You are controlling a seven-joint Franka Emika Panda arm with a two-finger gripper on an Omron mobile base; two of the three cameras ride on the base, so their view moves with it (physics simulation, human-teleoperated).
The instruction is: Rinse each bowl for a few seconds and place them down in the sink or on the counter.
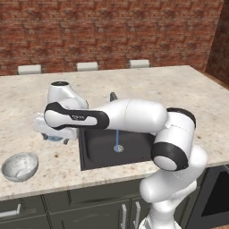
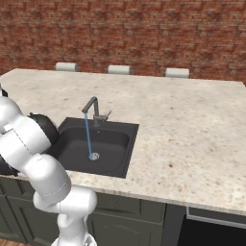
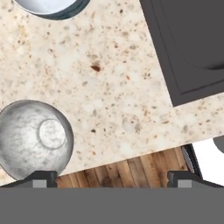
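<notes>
My gripper (image 1: 55,137) hangs open over the counter (image 1: 179,94), left of the sink (image 1: 100,154), with nothing between its tips. The pale blue bowl (image 1: 54,139) sits just beneath and behind my hand, mostly hidden by it. In the hand view the gripper (image 3: 113,179) points down at the counter (image 3: 113,87); the blue bowl's rim (image 3: 52,8) lies at the top edge. The mottled grey bowl (image 3: 35,138) is by the left fingertip (image 3: 43,177). That grey bowl (image 1: 20,166) stands upright near the counter's front left edge. Water runs from the faucet (image 2: 93,110) into the sink (image 2: 108,149).
The counter's front edge is close to the grey bowl, with wooden floor (image 3: 131,170) beyond it. A sink corner (image 3: 188,48) lies to the upper right of the hand view. Three white stool tops (image 1: 87,66) line the counter's far side.
</notes>
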